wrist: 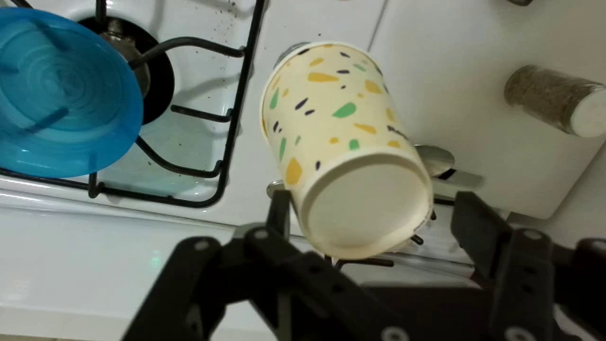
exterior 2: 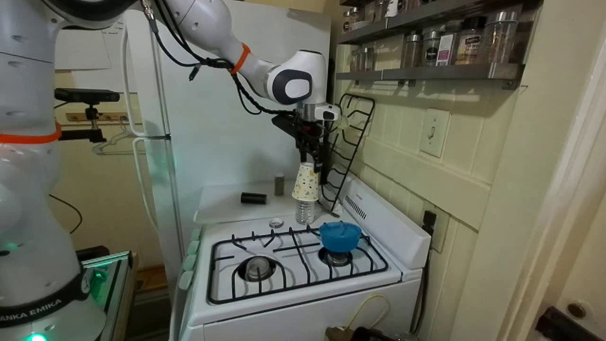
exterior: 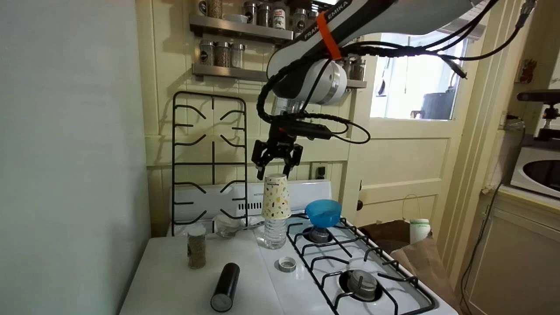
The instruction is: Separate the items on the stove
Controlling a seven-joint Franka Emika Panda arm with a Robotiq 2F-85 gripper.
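Note:
A cream cup with coloured flecks (exterior: 276, 197) sits upside down over the top of the clear bottle (exterior: 274, 234), hiding its upper part. Both also show in an exterior view, the cup (exterior 2: 306, 182) above the bottle (exterior 2: 305, 214). The blue bowl (exterior: 323, 213) rests over the back burner of the white stove (exterior 2: 303, 303). It is at the left in the wrist view (wrist: 61, 90). My gripper (exterior: 274, 174) is open at the cup's upturned base. In the wrist view its fingers (wrist: 372, 202) stand on both sides of the base, the left one close to it, the right one apart.
A black grate (exterior: 213, 164) stands upright against the back wall. A dark grey cylinder (exterior: 225, 286) lies on the white counter. A spice jar (exterior: 196, 247), a clear glass (exterior: 227, 225) and a small ring (exterior: 287, 264) are nearby. Shelves (exterior 2: 450, 72) hang above.

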